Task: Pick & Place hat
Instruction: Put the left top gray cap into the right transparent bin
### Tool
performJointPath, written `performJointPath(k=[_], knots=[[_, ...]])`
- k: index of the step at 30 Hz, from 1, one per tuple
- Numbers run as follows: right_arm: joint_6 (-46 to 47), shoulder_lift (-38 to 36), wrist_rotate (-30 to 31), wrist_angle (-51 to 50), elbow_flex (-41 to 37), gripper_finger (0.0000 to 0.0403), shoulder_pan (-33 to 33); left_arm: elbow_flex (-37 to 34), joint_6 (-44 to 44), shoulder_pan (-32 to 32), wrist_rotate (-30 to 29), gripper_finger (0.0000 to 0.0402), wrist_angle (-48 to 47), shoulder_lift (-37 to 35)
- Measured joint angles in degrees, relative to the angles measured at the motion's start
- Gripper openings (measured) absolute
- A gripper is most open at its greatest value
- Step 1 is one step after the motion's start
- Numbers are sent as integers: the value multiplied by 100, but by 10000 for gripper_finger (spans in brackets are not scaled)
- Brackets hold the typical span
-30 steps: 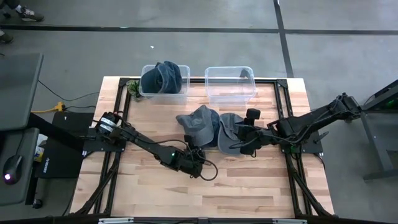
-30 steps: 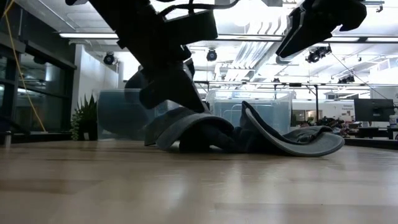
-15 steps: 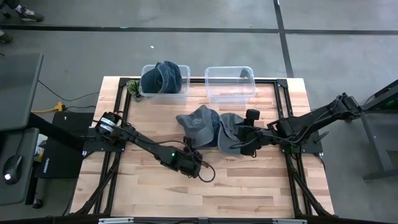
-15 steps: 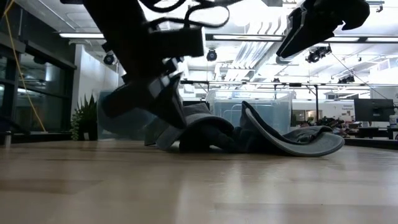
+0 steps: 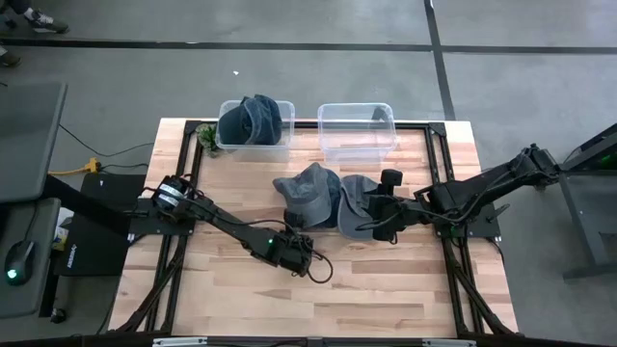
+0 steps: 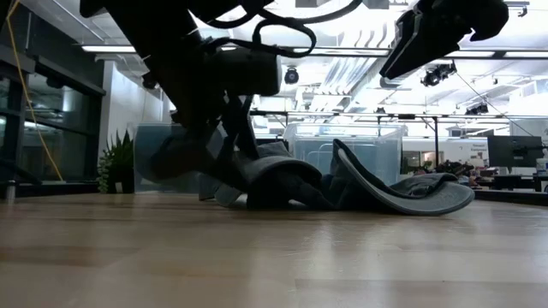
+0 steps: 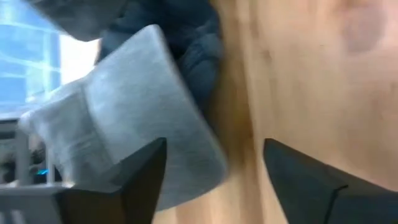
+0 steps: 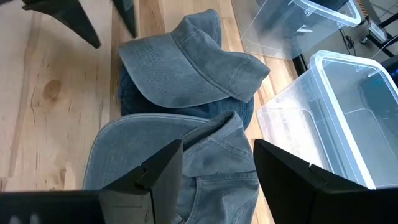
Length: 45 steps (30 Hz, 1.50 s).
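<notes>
Two grey-blue hats lie side by side mid-table, the left hat (image 5: pixel 308 193) and the right hat (image 5: pixel 362 207), resting on their brims and crumpled crowns. My left gripper (image 7: pixel 214 168) is low at the left hat's near side (image 5: pixel 305 239), open, with the hat's brim (image 7: pixel 143 118) just ahead of one finger. My right gripper (image 8: pixel 217 168) hangs open above the right hat (image 8: pixel 186 168), clear of it (image 6: pixel 428 34). A third hat (image 5: pixel 255 118) fills the back-left bin. My left gripper comes slanting down from the table's near-left side. One finger (image 7: pixel 140 177) stands at the edge of the left hat's brim (image 7: pixel 186 168). Whether it touches the brim, I cannot tell.
Two clear plastic bins stand at the table's far edge: the left bin (image 5: pixel 231 145) holds a hat, and the right bin (image 5: pixel 357 130) has nothing in it. Bare wood lies along the near half of the table (image 5: pixel 318 299). A small plant (image 5: pixel 206 138) sits beside the left bin.
My left gripper has rolled and tipped further down at the left hat's near side, and its fingers have opened from shut. Both hats lie as they did.
</notes>
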Motion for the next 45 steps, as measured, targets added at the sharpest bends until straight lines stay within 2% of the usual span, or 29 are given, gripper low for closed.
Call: performJointPath(k=[3, 6, 12, 21, 24, 37, 45], knots=[[-4, 0, 0, 2, 0, 193, 0, 2, -222, 0, -557, 297, 2, 0], [0, 0, 0, 3, 0, 193, 0, 2, -258, 11, -905, 304, 35, 0], [35, 0, -2, 2, 0, 193, 0, 0, -370, 63, -626, 301, 336, 0], [12, 0, 28, 2, 0, 193, 0, 5, -388, 126, -841, 300, 679, 88], [9, 0, 31, 2, 0, 193, 0, -16, -389, 256, -721, 300, 708, 284], [-15, 20, 47, 2, 0, 193, -1, 3, -269, 306, -1530, 300, 835, 423], [-11, 20, 47, 1, 0, 193, 0, 627, -64, 223, -1729, 300, 34, 411]])
